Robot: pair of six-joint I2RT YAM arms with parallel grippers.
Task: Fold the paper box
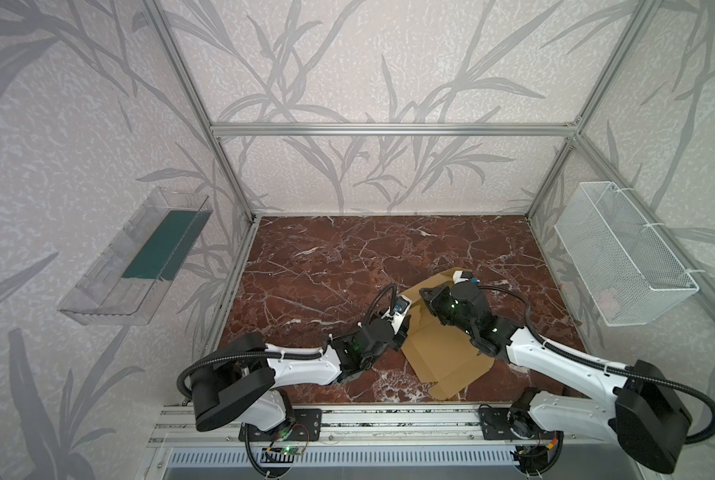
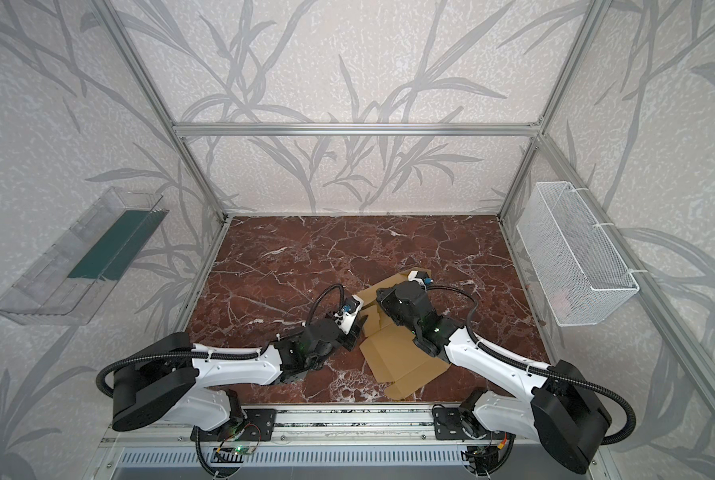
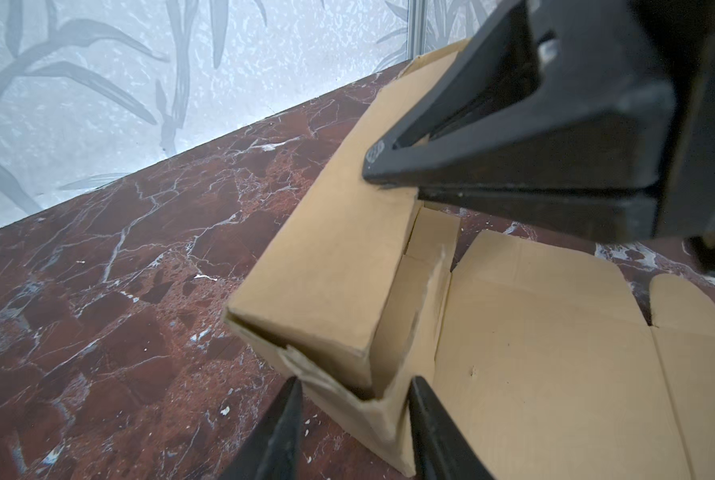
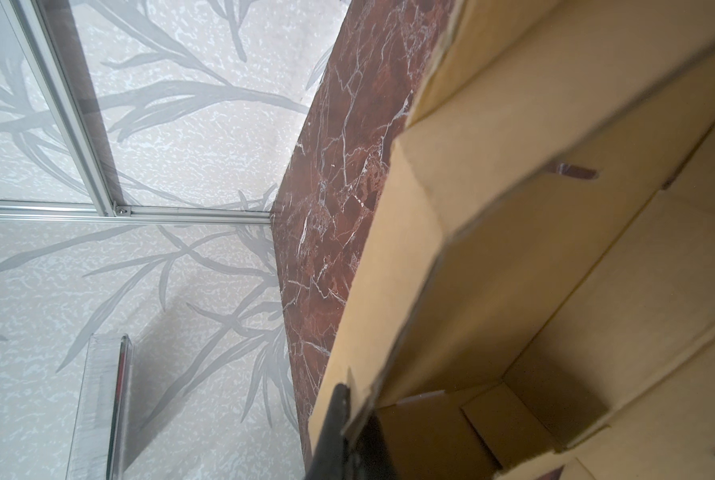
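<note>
- The paper box (image 1: 443,353) lies on the marble table (image 1: 326,270), front right of centre. It is mostly flat, with one side wall (image 3: 326,257) standing up and doubled over.
- Left gripper (image 3: 355,382): jaws about half apart, astride the near end of that wall. Both fingers (image 3: 434,428) are around the card, but not yet gripping or bracing it.
- Right gripper (image 3: 374,168): tips closed together on the wall's top edge, further along. We can't tell whether any card is nipped between them.
- The step, as we judge it, is rolling the wall's inner flap down and locking it.
- We'd use the left only as a brace. The right should push down and inward along the crease, not at one spot. That way the tabs meet the slot (image 4: 572,170) without buckling the ragged corner.
- Hidden: in both top views the wrists cover the wall and both sets of tips.
- The box's far end sits under the right arm.
- No view shows the flap's tabs.
- The right wrist view is close and partly blurred, so little of that gripper shows.
</note>
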